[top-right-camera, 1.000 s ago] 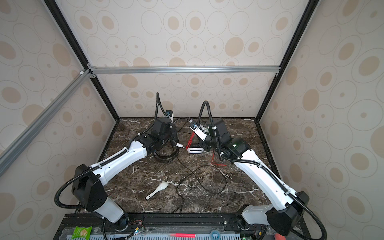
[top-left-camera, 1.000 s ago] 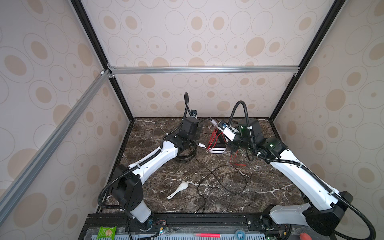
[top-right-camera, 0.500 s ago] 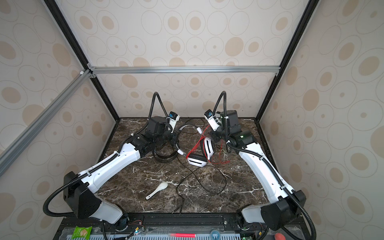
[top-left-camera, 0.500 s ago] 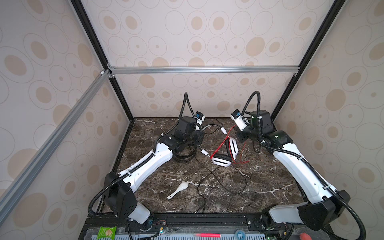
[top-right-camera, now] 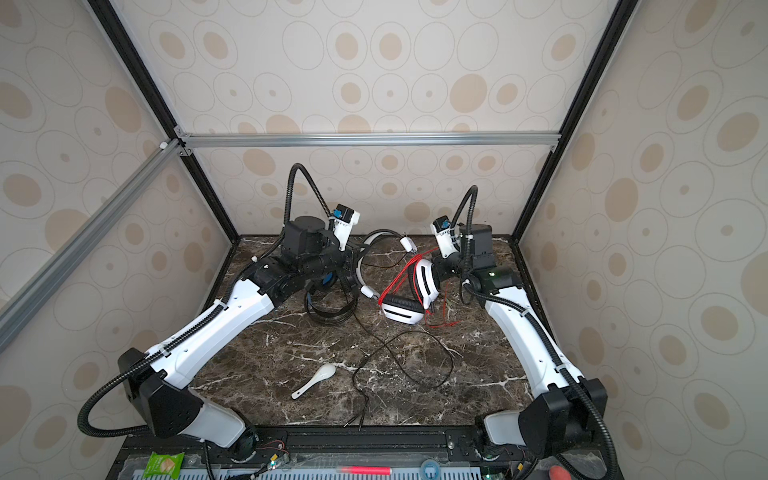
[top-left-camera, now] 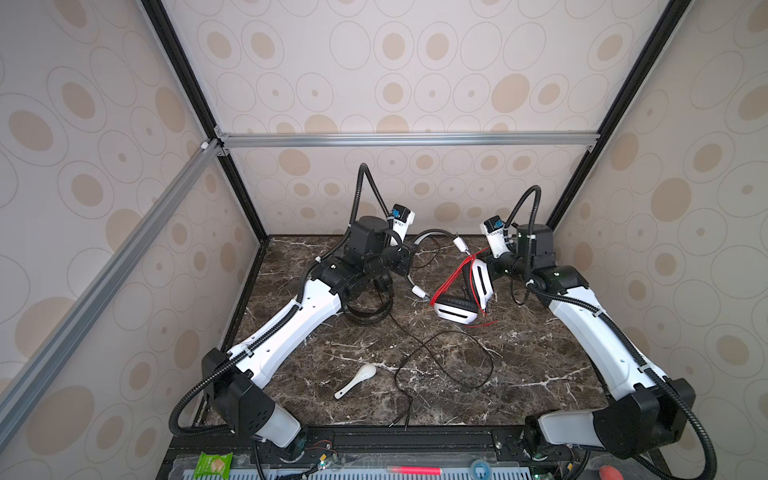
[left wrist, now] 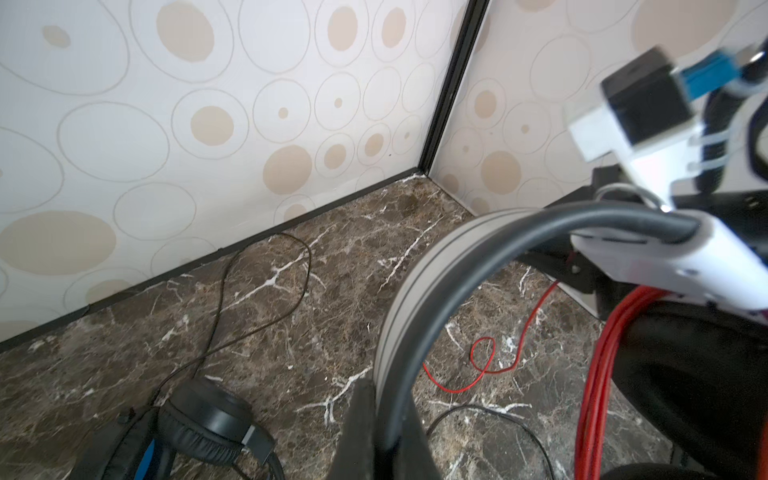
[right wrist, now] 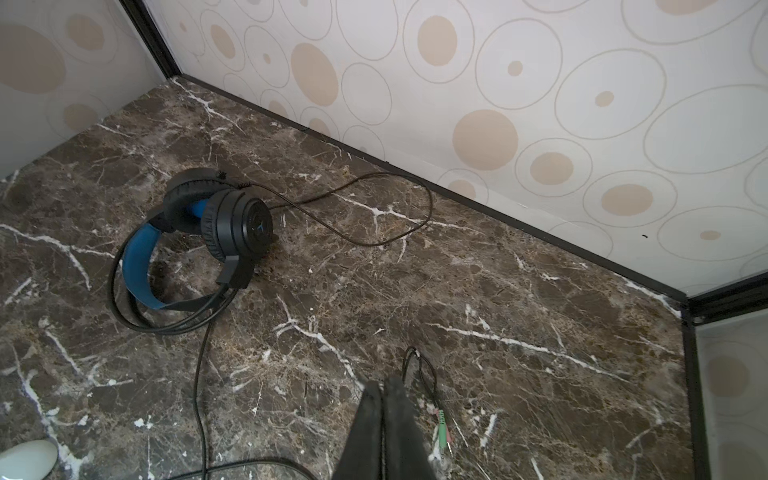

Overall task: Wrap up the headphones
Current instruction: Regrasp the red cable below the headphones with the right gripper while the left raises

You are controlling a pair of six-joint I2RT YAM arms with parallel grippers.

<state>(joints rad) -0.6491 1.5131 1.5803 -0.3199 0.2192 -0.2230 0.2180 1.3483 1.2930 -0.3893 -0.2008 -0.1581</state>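
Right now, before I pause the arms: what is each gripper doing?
Left gripper: closed on the headband of the white-and-black over-ear headphones.
Right gripper: closed on the red cable of the same headphones.

Polished brown marble-look tabletop (right wrist: 498, 291), black headphones (right wrist: 243, 226) of matt plastic with leathery cushions (right wrist: 180, 197), glossy white spoon (top-left-camera: 358, 378).

White spoon (top-left-camera: 354, 382) on marble tabletop (top-left-camera: 540, 365) near front; green packet (top-left-camera: 214, 465), red pen (top-left-camera: 413, 470) on front ledge (top-left-camera: 353, 475).
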